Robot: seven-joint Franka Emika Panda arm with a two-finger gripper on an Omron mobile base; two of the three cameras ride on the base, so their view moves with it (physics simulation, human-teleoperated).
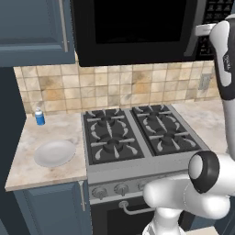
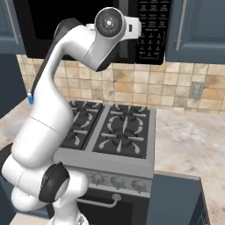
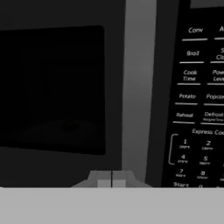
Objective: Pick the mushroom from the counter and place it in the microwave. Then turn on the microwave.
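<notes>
The end effector (image 3: 112,178), fully closed and holding nothing, faces the microwave (image 3: 52,87) handle (image 3: 139,87); it may miss the keypad (image 3: 197,113) beside it

The microwave (image 1: 137,27) is cut off at the top edge; its keypad (image 3: 199,109) runs off right.

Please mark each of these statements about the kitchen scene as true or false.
1. The microwave door is shut. True.
2. The white plate holds a mushroom. False: the plate is bare.
3. The gripper has its fingers closed together, in front of the microwave's handle. True.
4. The blue bottle lies on the stove. False: it stands upright on the counter near the wall.
5. The keypad sits left of the door. False: it sits at the right.
</notes>
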